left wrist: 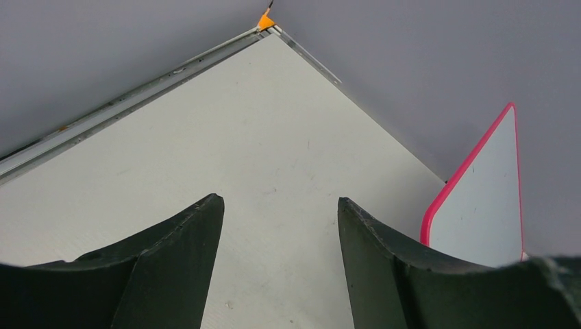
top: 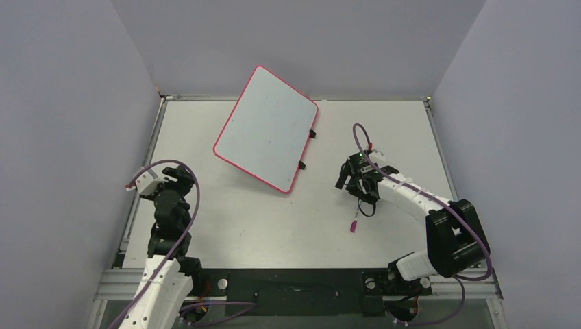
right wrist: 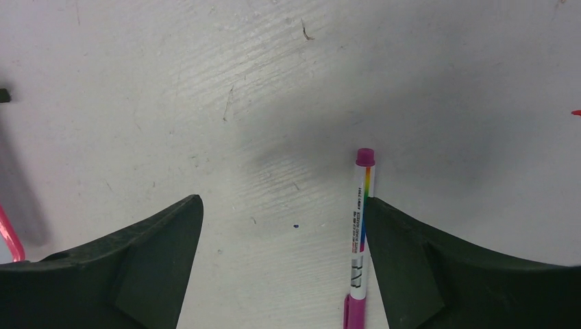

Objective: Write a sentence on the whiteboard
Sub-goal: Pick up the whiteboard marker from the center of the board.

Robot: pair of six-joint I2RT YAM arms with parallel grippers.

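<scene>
right gripper (right wrist: 282, 205) is spread wide and holds nothing. it hangs over the table (top: 240, 219) with the marker (right wrist: 360, 226) lying flat under it.

key relation: the marker isn't centred in the gap. it sits hard by the inner edge of the finger on the right of the wrist view. can't tell if it touches, as the finger may be above it. its long axis runs along the fingers, not across the gap, with the purple cap pointing toward the wrist. my read: shift sideways to centre it, then drop and close across the barrel. closing as it stands risks rolling it or a pinch at one finger only.

left gripper (left wrist: 281, 202) is also spread, with only bare table between the fingers. it's well apart from the marker, so the pickup falls to the right arm.

whiteboard (top: 266, 129) is at the far middle of the table, propped at a tilt and turned corner-on. it lies far-left of the right gripper, with its near corner the closest part. nothing is written on it yet.
</scene>
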